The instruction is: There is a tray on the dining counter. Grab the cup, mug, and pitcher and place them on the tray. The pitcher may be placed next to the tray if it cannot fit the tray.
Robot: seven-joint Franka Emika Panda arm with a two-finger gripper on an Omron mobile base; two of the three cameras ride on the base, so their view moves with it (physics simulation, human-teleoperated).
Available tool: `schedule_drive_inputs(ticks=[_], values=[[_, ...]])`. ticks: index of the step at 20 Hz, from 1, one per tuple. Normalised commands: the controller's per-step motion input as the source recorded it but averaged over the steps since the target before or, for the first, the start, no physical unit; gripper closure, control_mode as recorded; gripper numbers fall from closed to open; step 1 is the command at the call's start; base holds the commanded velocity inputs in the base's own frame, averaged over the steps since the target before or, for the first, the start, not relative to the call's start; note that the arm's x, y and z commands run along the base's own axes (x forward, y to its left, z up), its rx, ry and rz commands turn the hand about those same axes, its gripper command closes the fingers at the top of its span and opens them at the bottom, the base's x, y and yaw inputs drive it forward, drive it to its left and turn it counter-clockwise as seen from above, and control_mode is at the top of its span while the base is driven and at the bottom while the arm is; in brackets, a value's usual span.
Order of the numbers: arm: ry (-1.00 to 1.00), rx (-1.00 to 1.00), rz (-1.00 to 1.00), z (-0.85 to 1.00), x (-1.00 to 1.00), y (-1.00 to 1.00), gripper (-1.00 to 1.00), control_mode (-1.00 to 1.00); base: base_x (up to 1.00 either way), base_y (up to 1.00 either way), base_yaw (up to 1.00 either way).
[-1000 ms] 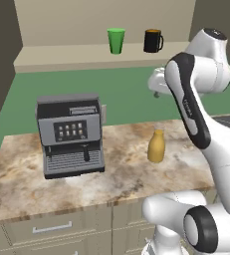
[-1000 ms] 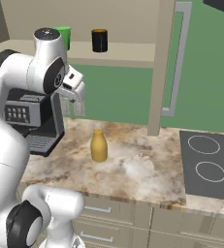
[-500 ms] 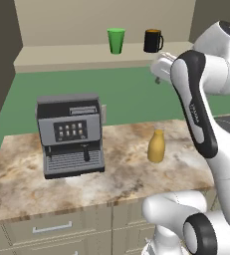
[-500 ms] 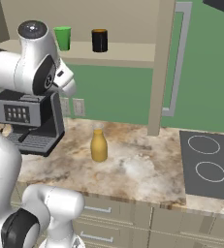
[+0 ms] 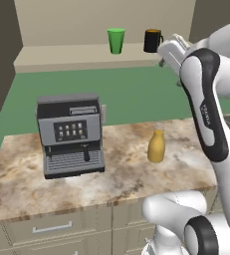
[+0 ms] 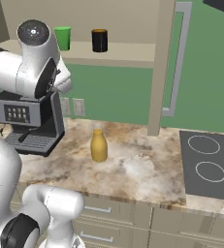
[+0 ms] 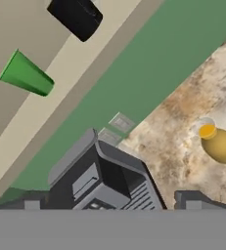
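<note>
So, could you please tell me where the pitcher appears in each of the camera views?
Left base view: the pitcher stands right of centre on the marbled counter, right of the coffee machine.
Right base view: the pitcher stands left of centre, right of the machine.
Hand view: the pitcher lies at the right edge.
Shared landmark: the coffee machine.

Both base views look forward and down from behind the arm, sharing the pitcher [image 5: 156, 147] (the hand view looks steeply down, rolled).

White arm raised high, elbow bent, tool [image 7: 112, 200] spread wide, empty
</note>
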Motion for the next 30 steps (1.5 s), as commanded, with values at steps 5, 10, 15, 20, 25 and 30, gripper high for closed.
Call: schedule_drive_inputs(ticks=[5, 10, 15, 20, 25, 30], values=[[0.0, 0.16, 0.0, 0.44, 0.04, 0.02, -1.0, -1.0, 0.0, 0.0, 0.0], [0.0, 0.14, 0.0, 0.26, 0.0, 0.0, -1.0, -1.0, 0.0, 0.0, 0.0], [-0.02, 0.15, 0.0, 0.11, 0.06, 0.0, -1.0, -1.0, 0.0, 0.0, 0.0], [-0.09, 0.12, 0.0, 0.02, 0.12, 0.01, -1.0, -1.0, 0.0, 0.0, 0.0], [-0.05, 0.08, 0.0, 0.01, 0.14, 0.04, -1.0, -1.0, 0.0, 0.0, 0.0], [-0.02, 0.06, 0.0, 0.11, 0.27, 0.09, -1.0, -1.0, 0.0, 0.0, 0.0]])
